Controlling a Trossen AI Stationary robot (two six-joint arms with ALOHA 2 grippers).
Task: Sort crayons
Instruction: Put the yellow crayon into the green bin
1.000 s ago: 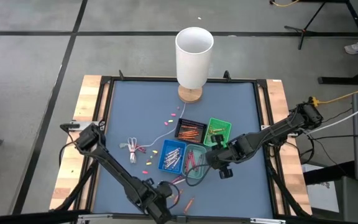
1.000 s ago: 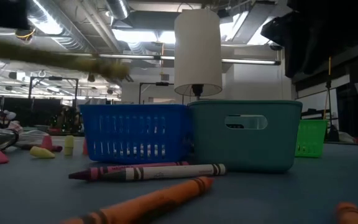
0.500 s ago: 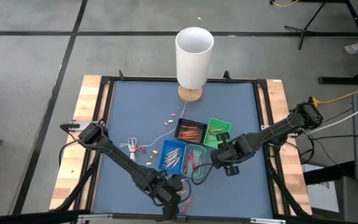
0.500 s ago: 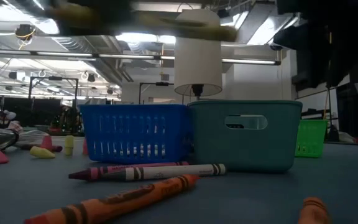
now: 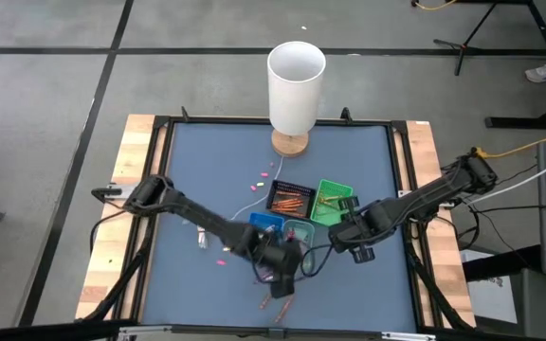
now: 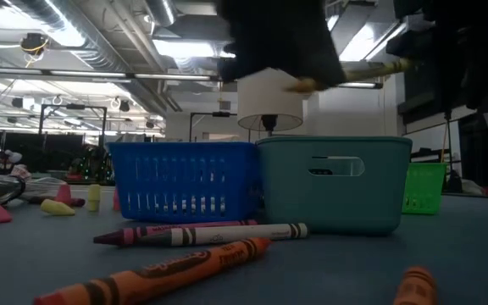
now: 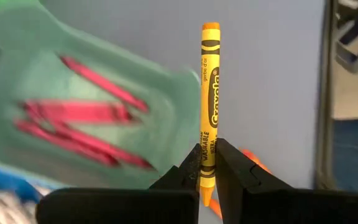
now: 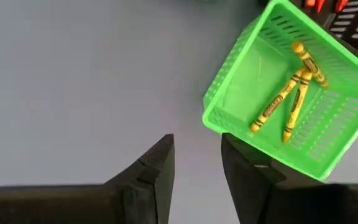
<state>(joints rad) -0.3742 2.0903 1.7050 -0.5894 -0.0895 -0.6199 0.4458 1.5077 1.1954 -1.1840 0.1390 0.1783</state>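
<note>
Above the teal tray (image 7: 73, 118): left hand (image 7: 209, 167) pinching one yellow crayon (image 7: 210, 99) nearly level, likely bound for the green tray (image 8: 278, 93); right hand (image 8: 197, 168) spread, empty, waiting beside it

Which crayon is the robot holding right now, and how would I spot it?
Start at the tall white lamp at the table's far edge and come down past the small trays to the left gripper over the teal tray. It pinches one yellow-orange crayon; the tray's crayons are red.
</note>
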